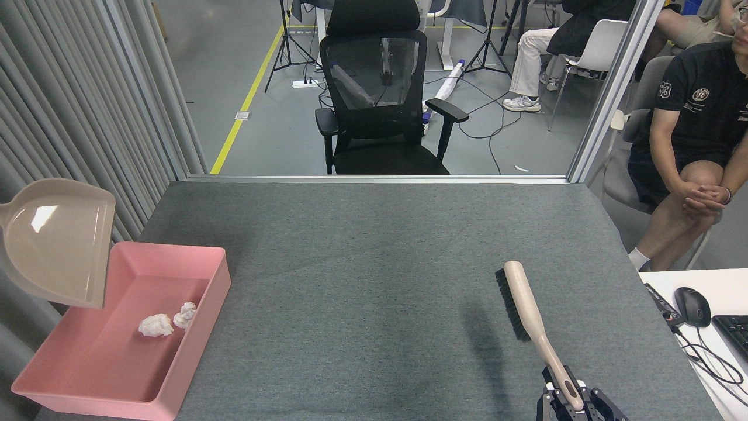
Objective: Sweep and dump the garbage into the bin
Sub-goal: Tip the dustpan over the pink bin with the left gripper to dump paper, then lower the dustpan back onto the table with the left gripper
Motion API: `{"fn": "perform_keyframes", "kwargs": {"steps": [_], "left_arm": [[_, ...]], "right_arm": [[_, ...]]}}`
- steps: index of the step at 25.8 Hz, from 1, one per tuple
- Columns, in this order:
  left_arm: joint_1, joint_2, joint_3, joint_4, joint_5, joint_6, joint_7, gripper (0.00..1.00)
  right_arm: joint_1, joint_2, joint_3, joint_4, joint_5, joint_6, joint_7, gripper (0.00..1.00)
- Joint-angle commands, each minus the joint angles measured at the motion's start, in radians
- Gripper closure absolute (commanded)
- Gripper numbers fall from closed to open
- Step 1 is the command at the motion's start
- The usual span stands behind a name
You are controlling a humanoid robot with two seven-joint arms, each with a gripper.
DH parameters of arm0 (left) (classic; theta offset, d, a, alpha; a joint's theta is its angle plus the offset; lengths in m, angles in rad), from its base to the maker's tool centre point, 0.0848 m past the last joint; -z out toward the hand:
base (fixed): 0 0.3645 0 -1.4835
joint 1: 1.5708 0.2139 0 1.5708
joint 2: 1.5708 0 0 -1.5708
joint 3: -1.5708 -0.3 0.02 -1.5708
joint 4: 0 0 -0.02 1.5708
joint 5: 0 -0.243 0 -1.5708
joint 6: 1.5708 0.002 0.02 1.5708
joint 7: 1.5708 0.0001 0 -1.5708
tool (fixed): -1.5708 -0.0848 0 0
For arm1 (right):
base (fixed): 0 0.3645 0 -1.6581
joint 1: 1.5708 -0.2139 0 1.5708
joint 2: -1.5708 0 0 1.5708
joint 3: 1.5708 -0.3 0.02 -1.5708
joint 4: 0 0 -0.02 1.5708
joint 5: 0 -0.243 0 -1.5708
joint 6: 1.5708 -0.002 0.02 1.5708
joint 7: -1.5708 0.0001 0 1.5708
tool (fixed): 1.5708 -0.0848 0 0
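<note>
My right pincer (565, 396) sits at the bottom edge of the view, its dark fingers clamped around the end of the handle of a beige hand brush with black bristles (527, 313). The brush slants up and away from me, its bristle side turned to my left, raised above the grey felt-covered table (374, 245), on which it throws a soft shadow just to its left.

Far to the left of the brush, the large shallow pink plastic tray (201, 316) that serves as the bin lies on the table's near left corner. Inside it, on the floor close to the wall that faces the brush, lie two small crumpled white tissue-paper wads: the left wad (155, 325) and the right wad (186, 314), touching or nearly so.

A beige plastic dustpan (58, 242) hangs tilted in the air above the tray's far left end, on the side away from the brush, mouth edge down and nothing in it. Its handle runs out of the left edge of the view, so my left pincer is out of sight and I cannot tell its grip.

Beyond the table, well behind the brush, stands a black mesh office chair (380, 99), and to the brush's right a seated person (695, 128) has clasped hands.
</note>
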Motion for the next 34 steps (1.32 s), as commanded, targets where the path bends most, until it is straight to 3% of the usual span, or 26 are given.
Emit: {"fn": "perform_keyframes", "kwargs": {"steps": [1, 5, 8, 11, 15, 21, 27, 30, 34], "left_arm": [[-0.005, -0.001, -0.101, -0.094, 0.225, 0.153, -0.019, 0.83], [0.006, -0.047, -0.18, -0.313, 0.475, 0.418, 0.008, 0.83], [-0.002, -0.239, -0.183, -0.461, 0.506, 0.576, 0.035, 0.82], [0.017, -0.386, -0.187, -0.514, 0.505, 0.616, 0.043, 0.82], [0.158, -0.497, -0.27, -0.514, 0.465, 0.496, 0.066, 0.82], [0.288, -0.646, -0.332, -0.491, 0.268, 0.363, 0.096, 0.81], [0.322, -0.666, -0.338, -0.312, 0.064, 0.176, 0.098, 0.81], [0.322, -0.718, -0.332, -0.234, 0.044, 0.143, 0.107, 0.81], [0.32, -0.727, -0.327, -0.177, 0.046, 0.097, 0.15, 0.81]], "right_arm": [[0.001, 0.0, 0.0, 0.0, -0.001, -0.002, -0.002, 0.94], [0.005, -0.006, -0.003, 0.0, -0.004, -0.002, -0.002, 0.94], [0.005, -0.014, -0.009, 0.0, -0.006, -0.002, -0.002, 0.94], [0.005, -0.014, -0.011, 0.0, -0.007, -0.002, -0.002, 0.94], [0.007, -0.019, -0.011, -0.002, -0.007, -0.004, -0.002, 0.94], [0.01, -0.055, -0.012, -0.002, -0.006, -0.001, 0.0, 0.94], [0.01, -0.057, -0.012, 0.0, -0.006, 0.001, 0.0, 0.94], [0.01, -0.057, -0.012, 0.0, -0.006, 0.001, -0.002, 0.94], [0.01, -0.057, -0.014, -0.002, -0.006, 0.001, -0.002, 0.93]]}}
